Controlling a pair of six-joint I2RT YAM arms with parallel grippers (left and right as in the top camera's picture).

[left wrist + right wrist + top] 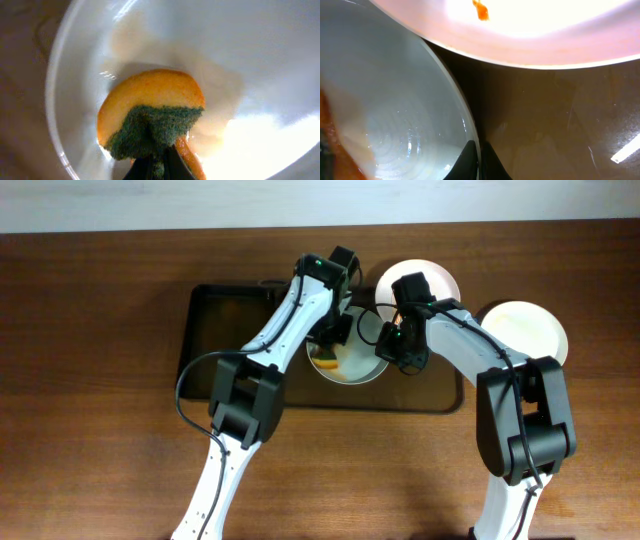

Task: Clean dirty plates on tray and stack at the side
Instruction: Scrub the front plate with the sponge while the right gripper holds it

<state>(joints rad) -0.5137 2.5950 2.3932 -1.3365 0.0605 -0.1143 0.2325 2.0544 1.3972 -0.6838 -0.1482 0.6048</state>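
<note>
A round shallow white plate (355,366) sits near the middle of the large dark brown rectangular tray (230,330). The left end effector (157,169) is clamped on a yellow sponge with a green scouring face (150,115) and presses it onto the plate's smeared inside, while the right end effector (479,159) is pinched closed on the plate's rim. A second white plate (440,280), with an orange-red sauce fleck (480,10), lies at the tray's far right corner, just beside the first, and a third white plate (525,330) rests off the tray on the brown wooden bench (100,380) to the right.
</note>
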